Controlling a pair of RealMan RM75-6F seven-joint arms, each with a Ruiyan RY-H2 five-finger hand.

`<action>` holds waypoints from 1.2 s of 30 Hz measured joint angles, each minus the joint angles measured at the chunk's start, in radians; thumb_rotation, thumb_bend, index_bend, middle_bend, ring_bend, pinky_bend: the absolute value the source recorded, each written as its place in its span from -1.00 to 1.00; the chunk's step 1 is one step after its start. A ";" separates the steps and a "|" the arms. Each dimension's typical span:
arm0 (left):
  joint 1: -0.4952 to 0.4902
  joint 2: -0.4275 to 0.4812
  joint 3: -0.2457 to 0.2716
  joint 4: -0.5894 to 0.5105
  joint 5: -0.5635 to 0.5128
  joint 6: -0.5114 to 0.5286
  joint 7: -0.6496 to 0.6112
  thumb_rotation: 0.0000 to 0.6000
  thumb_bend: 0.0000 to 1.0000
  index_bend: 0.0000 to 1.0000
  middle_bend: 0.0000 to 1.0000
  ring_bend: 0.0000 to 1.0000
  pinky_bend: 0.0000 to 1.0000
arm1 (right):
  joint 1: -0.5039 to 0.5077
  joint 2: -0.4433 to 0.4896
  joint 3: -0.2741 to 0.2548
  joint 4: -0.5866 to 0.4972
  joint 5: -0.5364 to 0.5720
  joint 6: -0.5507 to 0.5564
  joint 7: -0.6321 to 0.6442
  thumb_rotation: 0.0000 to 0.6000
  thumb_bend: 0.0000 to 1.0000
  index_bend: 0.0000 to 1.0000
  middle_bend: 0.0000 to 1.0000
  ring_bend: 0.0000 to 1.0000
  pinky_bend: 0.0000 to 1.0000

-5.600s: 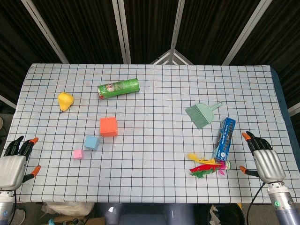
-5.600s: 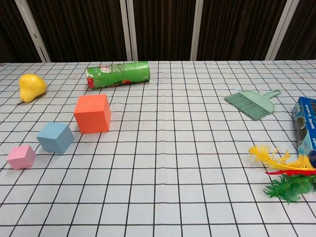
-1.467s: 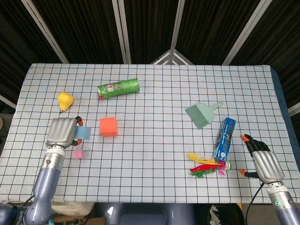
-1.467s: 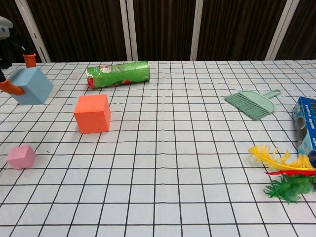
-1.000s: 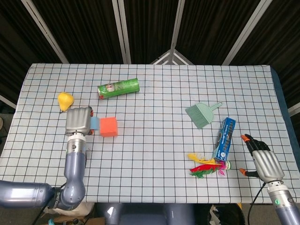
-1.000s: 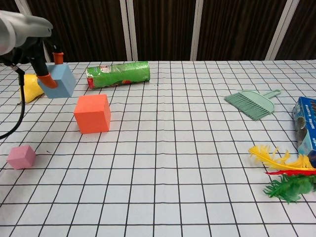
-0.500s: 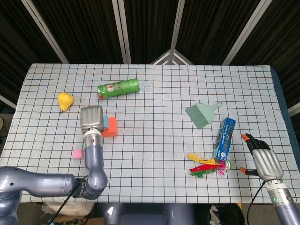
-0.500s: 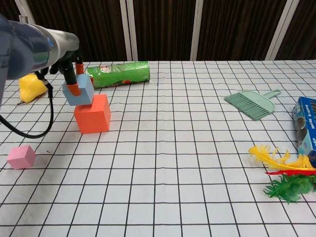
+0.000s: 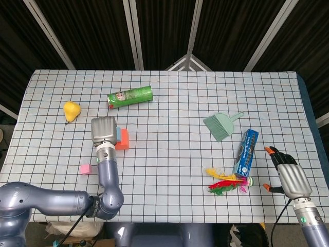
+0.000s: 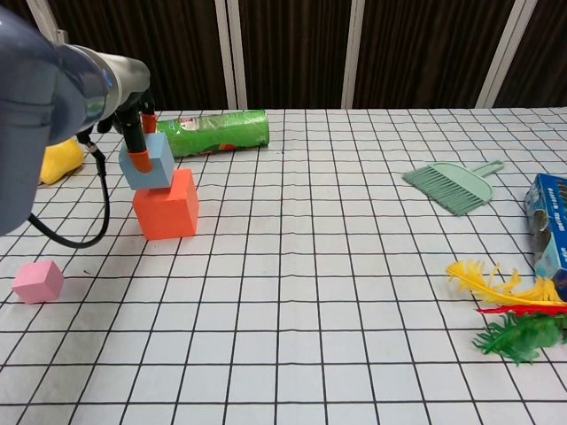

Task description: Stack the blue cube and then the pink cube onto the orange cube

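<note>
While nearest the front edge of the counter (image 10: 292,372), right hand (image 9: 288,172) idle at front right corner, holding nothing, fingers look apart. Pink cube (image 10: 38,281) untouched near front left corner, flat on counter, well apart from the stack site. Farther in, toward left edge: orange cube (image 10: 166,204) flat on counter. Blue cube (image 10: 149,161) pinched by left hand (image 9: 104,129), thumb tip and fingertip on opposite faces; cube tilted, overhanging orange cube's left side, low corner at or just above its top face — contact cannot be told. Judged: first stack step in progress, not finished. Left to do: level and centre blue cube, release; then fetch pink cube and set on top.
</note>
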 measured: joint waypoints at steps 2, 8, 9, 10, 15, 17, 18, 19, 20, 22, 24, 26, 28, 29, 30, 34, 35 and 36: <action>0.000 -0.004 0.002 0.004 0.000 -0.006 0.000 1.00 -0.14 0.10 0.92 0.54 0.39 | 0.001 0.000 0.000 0.000 0.000 -0.001 0.002 1.00 -0.62 -0.95 -0.81 -0.68 -0.70; 0.001 -0.009 0.012 0.012 0.008 -0.008 0.001 1.00 -0.14 0.10 0.92 0.54 0.39 | 0.001 0.001 0.001 0.003 0.003 -0.002 0.007 1.00 -0.62 -0.95 -0.81 -0.68 -0.70; 0.010 0.004 0.022 -0.002 0.018 -0.004 -0.001 1.00 -0.14 0.10 0.92 0.54 0.39 | 0.001 0.001 0.001 0.003 0.003 -0.003 0.007 1.00 -0.62 -0.95 -0.81 -0.68 -0.70; 0.021 0.022 0.031 -0.017 0.028 -0.005 -0.004 1.00 -0.14 0.10 0.92 0.54 0.39 | 0.001 0.001 0.001 0.003 0.003 -0.003 0.007 1.00 -0.62 -0.95 -0.81 -0.68 -0.70; 0.090 0.132 0.090 -0.097 0.076 -0.067 -0.032 1.00 -0.14 0.10 0.92 0.54 0.39 | 0.001 0.002 0.000 0.002 0.000 -0.002 0.008 1.00 -0.62 -0.95 -0.81 -0.68 -0.70; 0.095 0.136 0.094 -0.102 0.076 -0.074 -0.038 1.00 -0.14 0.10 0.92 0.54 0.39 | 0.001 0.003 -0.001 0.001 0.002 -0.004 0.009 1.00 -0.62 -0.95 -0.81 -0.68 -0.70; 0.095 0.134 0.094 -0.102 0.072 -0.074 -0.038 1.00 -0.14 0.10 0.92 0.54 0.39 | 0.001 0.003 -0.001 0.001 0.004 -0.005 0.008 1.00 -0.62 -0.95 -0.81 -0.68 -0.70; 0.095 0.133 0.093 -0.100 0.068 -0.074 -0.038 1.00 -0.14 0.11 0.92 0.54 0.39 | 0.001 0.003 0.000 0.001 0.005 -0.007 0.007 1.00 -0.62 -0.95 -0.81 -0.68 -0.70; 0.094 0.131 0.090 -0.098 0.064 -0.075 -0.039 1.00 -0.14 0.10 0.92 0.54 0.39 | 0.002 0.002 0.000 0.001 0.007 -0.008 0.005 1.00 -0.62 -0.95 -0.81 -0.68 -0.70; 0.091 0.125 0.086 -0.091 0.056 -0.076 -0.040 1.00 -0.14 0.11 0.92 0.54 0.39 | 0.003 0.002 0.000 0.000 0.009 -0.011 0.003 1.00 -0.62 -0.95 -0.81 -0.68 -0.70; 0.088 0.120 0.082 -0.088 0.051 -0.077 -0.040 1.00 -0.14 0.11 0.92 0.54 0.39 | 0.004 0.001 0.000 0.000 0.010 -0.012 0.001 1.00 -0.62 -0.95 -0.81 -0.68 -0.70; 0.084 0.116 0.078 -0.088 0.047 -0.075 -0.040 1.00 -0.14 0.11 0.92 0.54 0.39 | 0.004 0.001 0.001 -0.001 0.012 -0.011 -0.001 1.00 -0.62 -0.95 -0.81 -0.68 -0.70; 0.080 0.114 0.076 -0.088 0.049 -0.070 -0.040 1.00 -0.14 0.11 0.92 0.54 0.39 | 0.004 0.001 0.001 -0.001 0.013 -0.010 -0.001 1.00 -0.62 -0.95 -0.81 -0.68 -0.70; 0.079 0.112 0.075 -0.090 0.050 -0.067 -0.040 1.00 -0.14 0.11 0.92 0.54 0.39 | 0.004 0.001 0.001 -0.001 0.013 -0.010 -0.001 1.00 -0.62 -0.95 -0.81 -0.68 -0.70; 0.076 0.110 0.073 -0.092 0.051 -0.062 -0.040 1.00 -0.14 0.11 0.92 0.54 0.39 | 0.004 0.001 0.001 -0.001 0.013 -0.010 -0.002 1.00 -0.62 -0.95 -0.81 -0.68 -0.70; 0.070 0.104 0.068 -0.100 0.052 -0.051 -0.042 1.00 -0.14 0.11 0.92 0.54 0.39 | 0.004 0.001 0.000 -0.003 0.012 -0.011 -0.003 1.00 -0.62 -0.95 -0.81 -0.68 -0.70; 0.068 0.102 0.068 -0.101 0.052 -0.048 -0.040 1.00 -0.14 0.11 0.92 0.54 0.39 | 0.004 0.001 0.000 -0.003 0.012 -0.011 -0.003 1.00 -0.62 -0.95 -0.81 -0.68 -0.70; 0.066 0.100 0.067 -0.103 0.052 -0.044 -0.039 1.00 -0.14 0.11 0.92 0.54 0.39 | 0.004 0.001 0.000 -0.003 0.012 -0.010 -0.003 1.00 -0.62 -0.95 -0.81 -0.68 -0.70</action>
